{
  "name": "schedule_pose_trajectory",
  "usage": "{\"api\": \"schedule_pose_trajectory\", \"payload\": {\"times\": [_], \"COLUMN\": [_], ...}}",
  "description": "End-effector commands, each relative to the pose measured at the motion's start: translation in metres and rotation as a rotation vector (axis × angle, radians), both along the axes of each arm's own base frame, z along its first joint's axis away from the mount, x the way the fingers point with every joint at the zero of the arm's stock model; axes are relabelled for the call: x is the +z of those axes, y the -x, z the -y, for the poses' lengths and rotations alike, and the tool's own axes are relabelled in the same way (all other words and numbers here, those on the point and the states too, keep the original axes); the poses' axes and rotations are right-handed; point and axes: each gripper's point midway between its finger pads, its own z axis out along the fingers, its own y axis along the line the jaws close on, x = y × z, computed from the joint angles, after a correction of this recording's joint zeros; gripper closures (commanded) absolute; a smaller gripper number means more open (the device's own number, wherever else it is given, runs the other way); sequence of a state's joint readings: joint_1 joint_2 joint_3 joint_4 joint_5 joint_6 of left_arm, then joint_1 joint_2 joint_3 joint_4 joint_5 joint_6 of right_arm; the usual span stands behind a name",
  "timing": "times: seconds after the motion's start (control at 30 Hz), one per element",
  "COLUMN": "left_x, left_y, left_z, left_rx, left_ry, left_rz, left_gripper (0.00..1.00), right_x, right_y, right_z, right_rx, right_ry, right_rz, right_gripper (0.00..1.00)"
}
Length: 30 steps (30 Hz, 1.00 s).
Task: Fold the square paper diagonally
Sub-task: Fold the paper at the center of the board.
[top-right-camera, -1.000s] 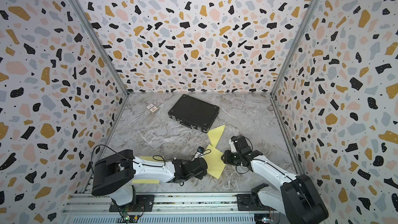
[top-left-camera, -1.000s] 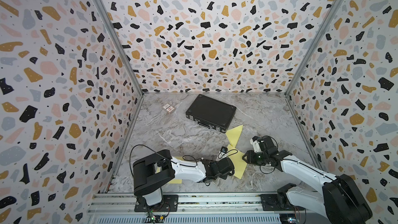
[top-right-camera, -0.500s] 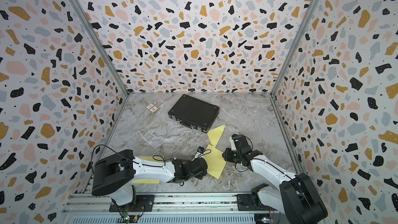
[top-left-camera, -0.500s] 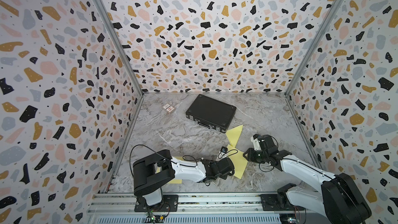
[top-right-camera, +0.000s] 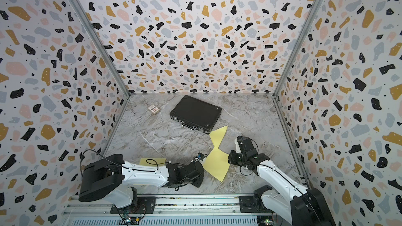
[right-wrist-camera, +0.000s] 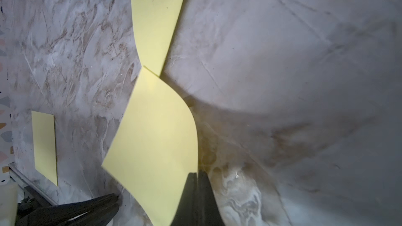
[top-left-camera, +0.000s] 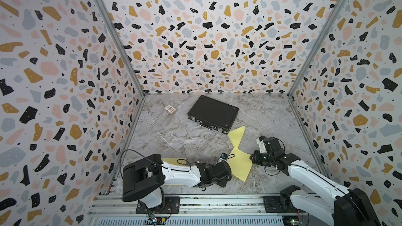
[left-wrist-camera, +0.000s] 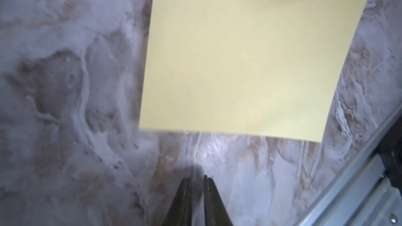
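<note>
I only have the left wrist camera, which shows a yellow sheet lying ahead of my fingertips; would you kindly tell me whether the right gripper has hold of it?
Observer: Yes. In its wrist view the right gripper is shut on one edge of the yellow sheet, which looks curled up off the table there.
Operator: Thank you. Is that the only paper out there?
Observer: No. A second yellow sheet lies beyond it, towards the black case; their near corners appear to meet.
Operator: Any others?
Observer: A third yellow sheet lies flat, partly under the left arm.
</note>
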<state>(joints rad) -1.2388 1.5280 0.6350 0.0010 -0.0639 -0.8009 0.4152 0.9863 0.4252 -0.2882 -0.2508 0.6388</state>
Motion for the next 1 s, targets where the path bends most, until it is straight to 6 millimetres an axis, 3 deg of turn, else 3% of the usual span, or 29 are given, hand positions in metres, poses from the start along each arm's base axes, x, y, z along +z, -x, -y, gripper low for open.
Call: {"api": "schedule_pose_trajectory", "payload": {"times": [0.0,0.17,0.6,0.97], "left_x": [-0.007,0.008,0.029,0.017], "left_y": [0.008,-0.007,-0.033,-0.046], "left_z": [-0.014,-0.008,0.013,0.016], "left_rx": [0.017,0.057,0.049,0.052], "left_ry": [0.036,0.158,0.209,0.173], "left_rz": [-0.117,-0.126,-0.072,-0.079], "left_gripper": [0.85,0.88,0.94,0.94], "right_x": [-0.013,-0.021,-0.018,-0.018], "right_y": [0.016,0.02,0.022,0.024], "right_z": [0.014,0.013,0.014,0.015], "right_rx": [-0.058,-0.069,-0.055,-0.054], "right_ry": [0.035,0.02,0.028,0.032], "right_rz": [-0.064,-0.083,-0.087,-0.088], "right_gripper": [1.0,1.0,1.0,1.0]}}
